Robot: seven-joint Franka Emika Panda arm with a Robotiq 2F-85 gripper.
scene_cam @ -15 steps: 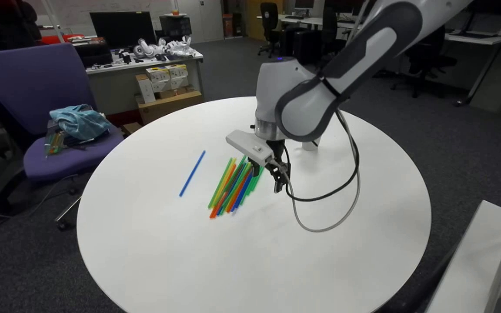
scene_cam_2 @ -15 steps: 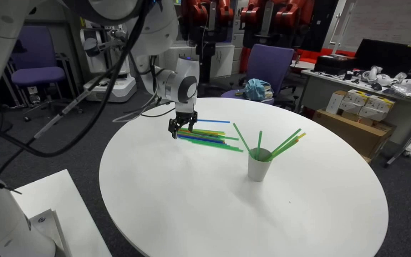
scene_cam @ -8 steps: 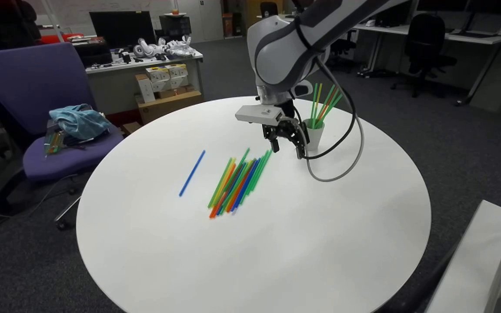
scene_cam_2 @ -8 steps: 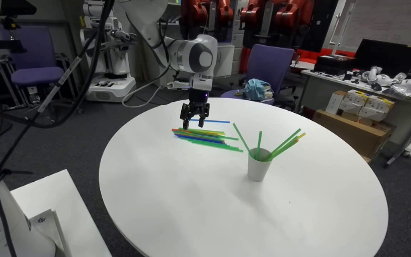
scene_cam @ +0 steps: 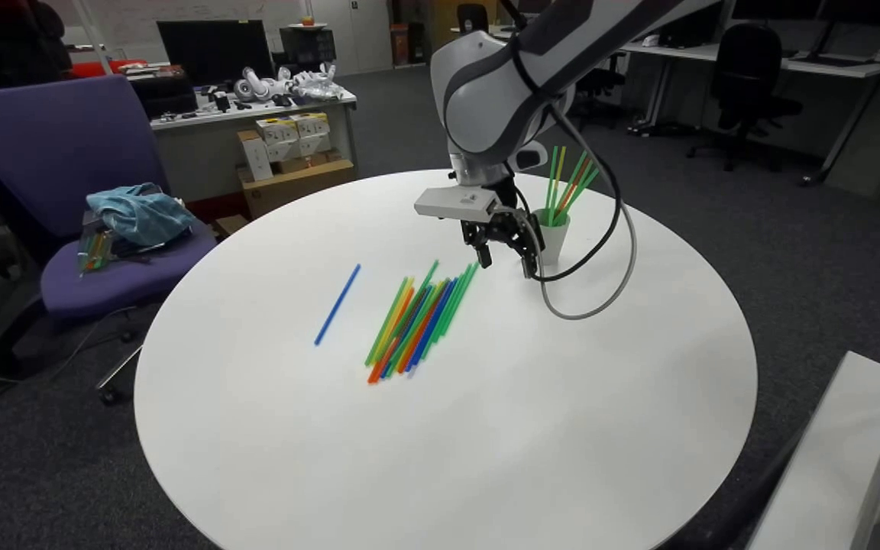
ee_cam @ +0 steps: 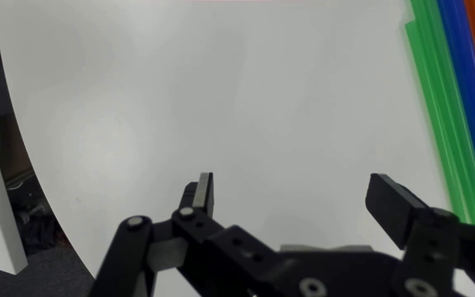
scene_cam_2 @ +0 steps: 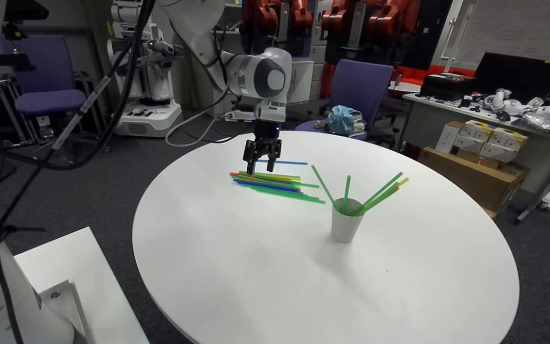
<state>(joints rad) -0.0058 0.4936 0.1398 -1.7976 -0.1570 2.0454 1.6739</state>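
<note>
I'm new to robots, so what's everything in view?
Round table: one, white, centre
Loose straws: many, green, yellow, orange, blue, on the table
Separate straw: one, blue, beside them
Cup: one, white, on the table
Cup straws: at least five, mostly green, in it
Chairs: several, purple or black, background
Cloth: one, blue, on a chair
Monitors: several, black, on desks
Boxes: several, brown or white, background
Machines: several, red or white, background
Robot arm: one, grey-white, over the table
End effector: one, black, over the table, jaws apart
</note>
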